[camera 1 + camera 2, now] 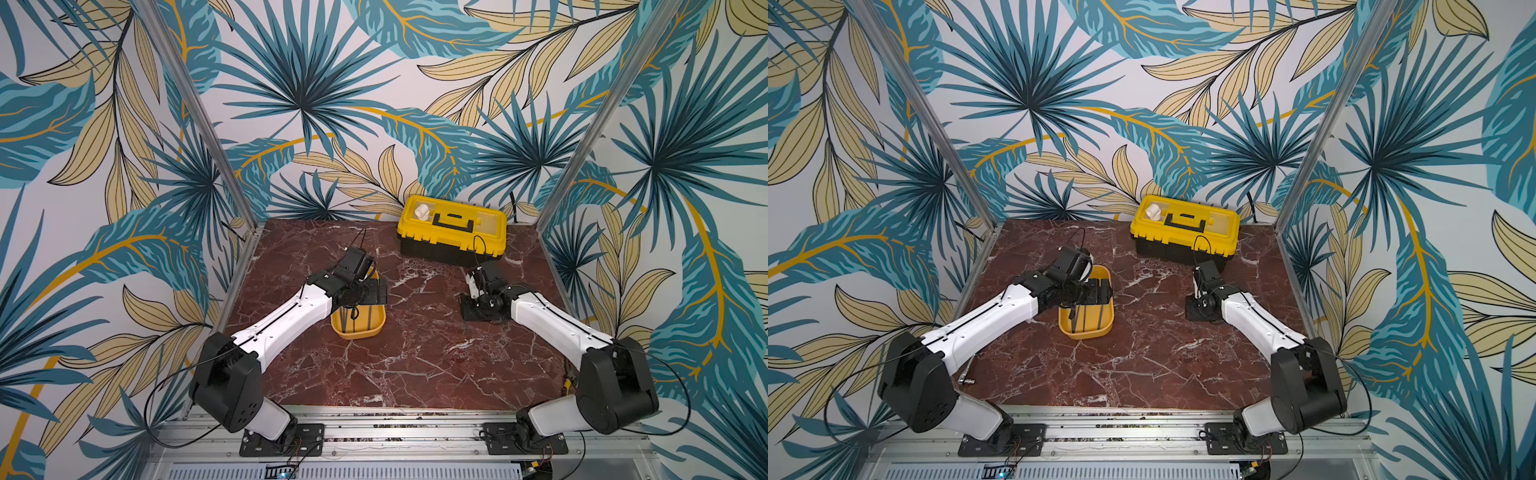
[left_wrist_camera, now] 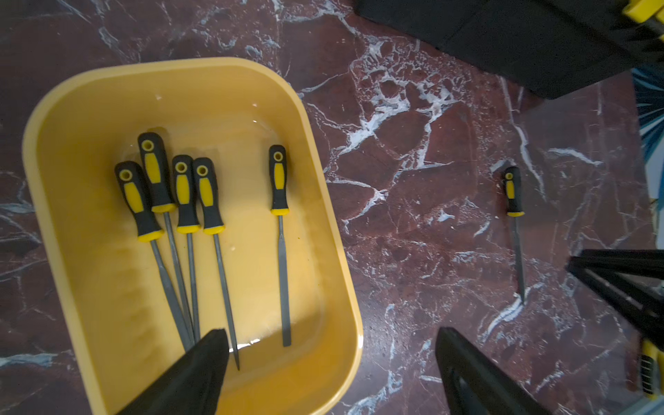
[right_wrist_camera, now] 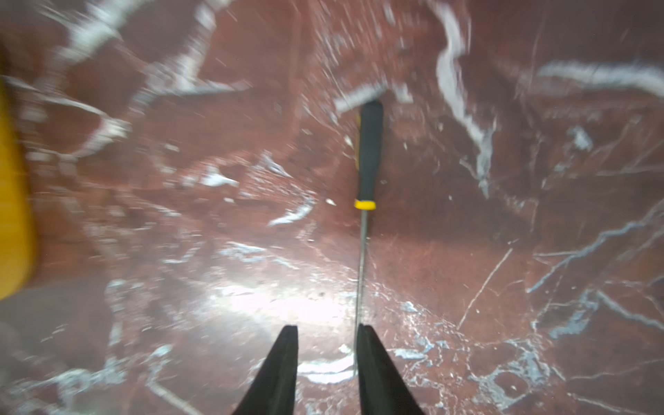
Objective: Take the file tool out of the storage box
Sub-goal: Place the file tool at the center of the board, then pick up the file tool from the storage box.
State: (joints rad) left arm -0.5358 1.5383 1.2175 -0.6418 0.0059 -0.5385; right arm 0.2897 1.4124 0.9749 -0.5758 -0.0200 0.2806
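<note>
File tool [image 3: 365, 204] on counter [image 3: 539, 215]: light, stiff, thin slick blade; rubbery handle [image 3: 370, 143] judged best hold; right end effector [image 3: 327, 327] released, left end effector [image 2: 330, 330] agape.

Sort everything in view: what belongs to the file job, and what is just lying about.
Belongs to the job:
storage box
five files inside it
one file lying outside it
left gripper, open at the box
right gripper, open at that file

Lying about:
yellow-lidded toolbox
white object on its lid
small metal piece
</note>
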